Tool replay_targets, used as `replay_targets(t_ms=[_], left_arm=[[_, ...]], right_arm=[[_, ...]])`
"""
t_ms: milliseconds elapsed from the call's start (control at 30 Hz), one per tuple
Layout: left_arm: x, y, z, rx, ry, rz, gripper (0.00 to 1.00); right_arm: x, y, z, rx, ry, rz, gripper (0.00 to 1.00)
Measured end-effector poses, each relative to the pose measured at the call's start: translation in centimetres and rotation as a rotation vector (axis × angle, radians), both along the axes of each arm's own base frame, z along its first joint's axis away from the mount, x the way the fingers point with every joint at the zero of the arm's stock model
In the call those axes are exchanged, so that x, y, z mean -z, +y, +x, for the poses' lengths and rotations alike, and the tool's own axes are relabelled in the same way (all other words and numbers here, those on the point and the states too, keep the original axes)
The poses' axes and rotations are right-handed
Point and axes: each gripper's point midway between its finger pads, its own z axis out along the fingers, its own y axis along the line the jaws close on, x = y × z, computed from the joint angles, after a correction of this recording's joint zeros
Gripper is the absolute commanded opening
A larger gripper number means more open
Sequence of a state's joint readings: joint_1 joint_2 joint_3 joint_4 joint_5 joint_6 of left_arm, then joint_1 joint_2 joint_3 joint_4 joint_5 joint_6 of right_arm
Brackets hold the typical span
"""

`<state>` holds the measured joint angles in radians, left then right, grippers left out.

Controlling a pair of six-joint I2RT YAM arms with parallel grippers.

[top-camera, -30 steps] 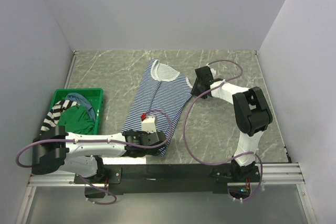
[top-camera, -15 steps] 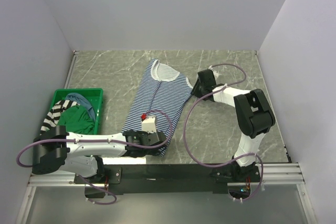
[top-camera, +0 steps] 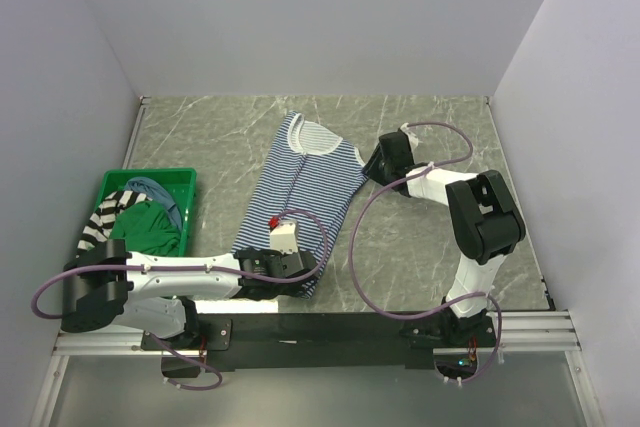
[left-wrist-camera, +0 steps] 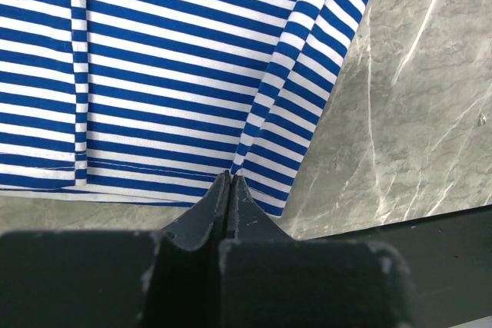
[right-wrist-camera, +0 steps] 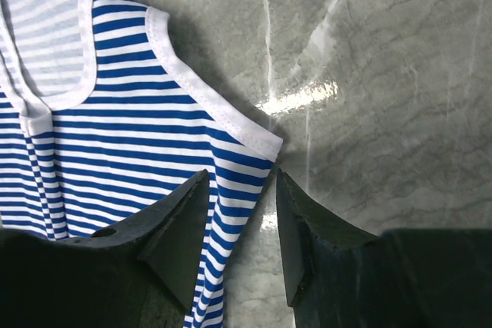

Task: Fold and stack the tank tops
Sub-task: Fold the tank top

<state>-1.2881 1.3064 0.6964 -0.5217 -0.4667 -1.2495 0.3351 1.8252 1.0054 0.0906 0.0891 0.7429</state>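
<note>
Bin [top-camera: 165, 175] left of tank top [top-camera: 310, 182]

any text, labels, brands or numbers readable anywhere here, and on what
No readable text in any view.
navy-white striped tank top: no print or label showing, only stripes.
green bin: no marking visible.
red bit at the tank top's near end: too small to tell whether it carries any text.
</note>
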Motion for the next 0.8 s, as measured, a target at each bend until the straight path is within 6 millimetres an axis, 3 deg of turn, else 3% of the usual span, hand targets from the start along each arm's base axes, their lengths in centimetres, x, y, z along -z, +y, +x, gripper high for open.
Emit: replay_targets(t_ms=[800], left_arm=[[-0.11, 0.58, 0.16, -0.019, 0.004, 0.005, 0.01]], right_arm=[[0.28, 0.91, 0.21, 0.005, -0.005, 0.066, 0.52]])
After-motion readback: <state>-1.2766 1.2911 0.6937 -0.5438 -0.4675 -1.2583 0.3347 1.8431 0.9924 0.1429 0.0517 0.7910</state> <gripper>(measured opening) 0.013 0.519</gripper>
